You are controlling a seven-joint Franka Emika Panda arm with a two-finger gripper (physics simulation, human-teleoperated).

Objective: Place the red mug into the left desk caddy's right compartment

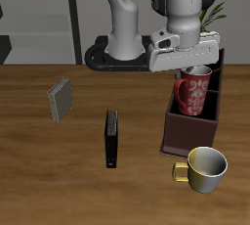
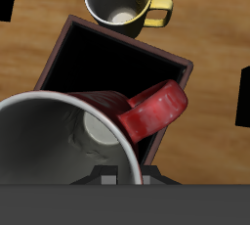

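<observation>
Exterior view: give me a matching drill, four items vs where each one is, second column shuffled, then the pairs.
Items:
1. red mug
2. yellow mug
3. black slab
4. caddy

Places:
A. standing alone, mid-table
B. on the table by the caddy's near end
C. under the pincer, over the caddy's near compartment
D. on the table below the red mug

Pairs: 1-C, 2-B, 3-A, 4-D
</observation>
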